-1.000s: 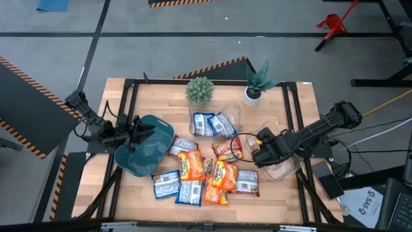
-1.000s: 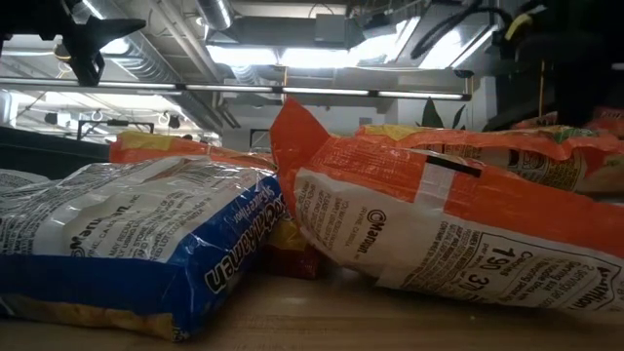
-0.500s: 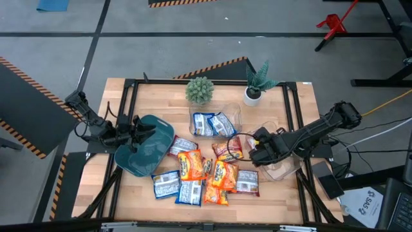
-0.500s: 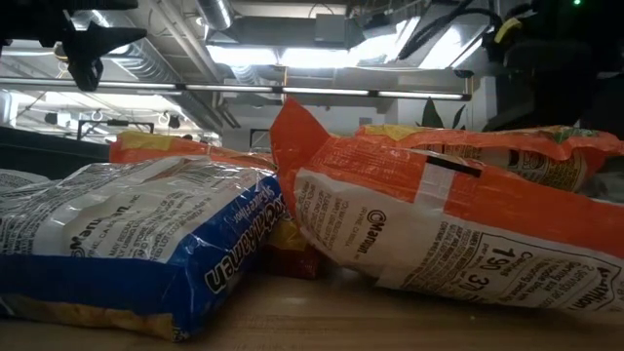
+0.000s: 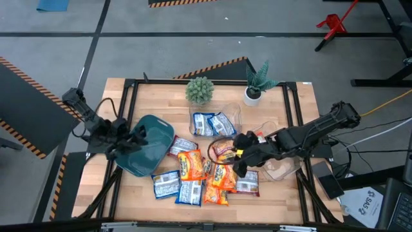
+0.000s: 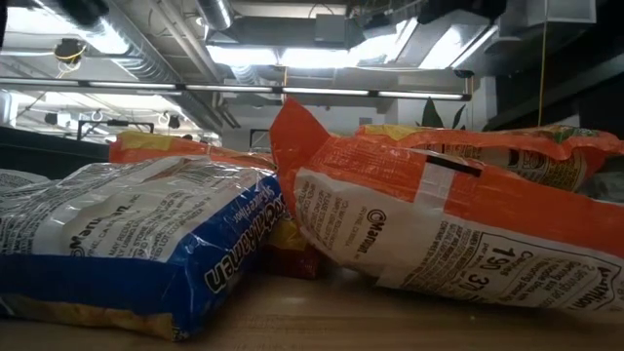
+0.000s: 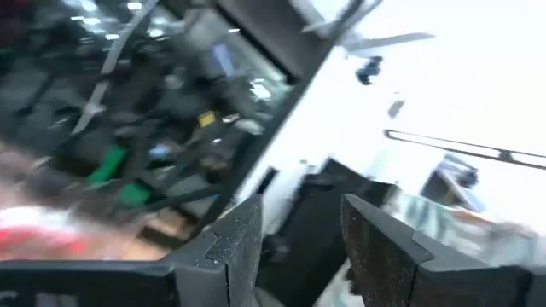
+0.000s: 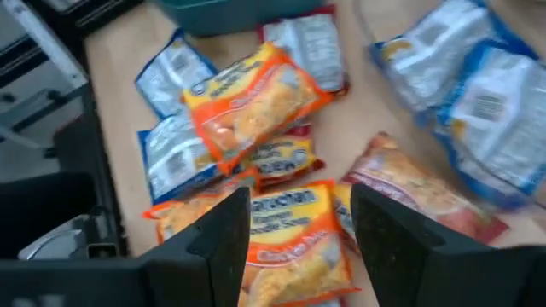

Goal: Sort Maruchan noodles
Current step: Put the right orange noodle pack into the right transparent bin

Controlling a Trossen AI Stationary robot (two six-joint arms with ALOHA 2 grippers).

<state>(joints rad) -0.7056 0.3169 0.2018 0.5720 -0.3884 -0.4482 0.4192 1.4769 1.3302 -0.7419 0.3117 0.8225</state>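
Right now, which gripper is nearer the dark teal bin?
Left. The left gripper hovers over the bin; the right gripper is across the noodle pile.

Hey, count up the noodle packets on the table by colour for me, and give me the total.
Blue-and-white packets: 4, two of them in the clear tub
Orange-yellow packets: 3
Red-brown packets: 4, two showing mostly their pale side
Total: 11 in view
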